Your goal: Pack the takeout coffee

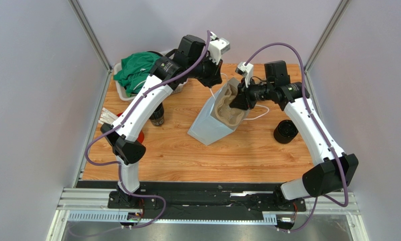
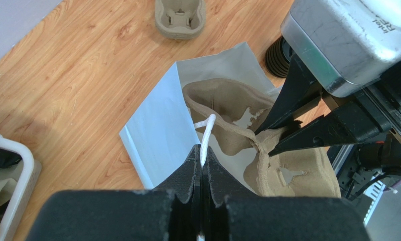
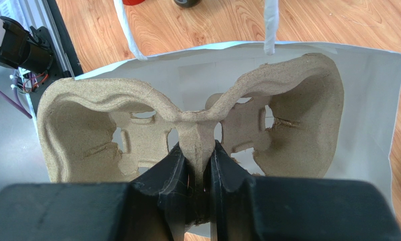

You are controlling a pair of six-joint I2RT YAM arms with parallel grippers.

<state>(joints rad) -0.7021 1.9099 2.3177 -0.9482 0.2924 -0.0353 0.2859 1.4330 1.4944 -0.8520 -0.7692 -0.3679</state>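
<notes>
Tabletop [image 1: 187,160]: pale wood, with grey walls on three sides.
Bag [image 1: 202,129]: white paper, leaning, its mouth turned toward my claws.
Left claw [image 2: 202,150]: pressed together on the bag's white handle [image 2: 208,131].
Right claw [image 3: 201,156]: pinching the centre ridge of the pulp cup carrier [image 3: 293,115], which sits in the bag's mouth.
Takeout coffee [image 1: 157,116]: black cup upright on the tabletop, right of the bag, beside my right forearm, well apart from both claws.
</notes>
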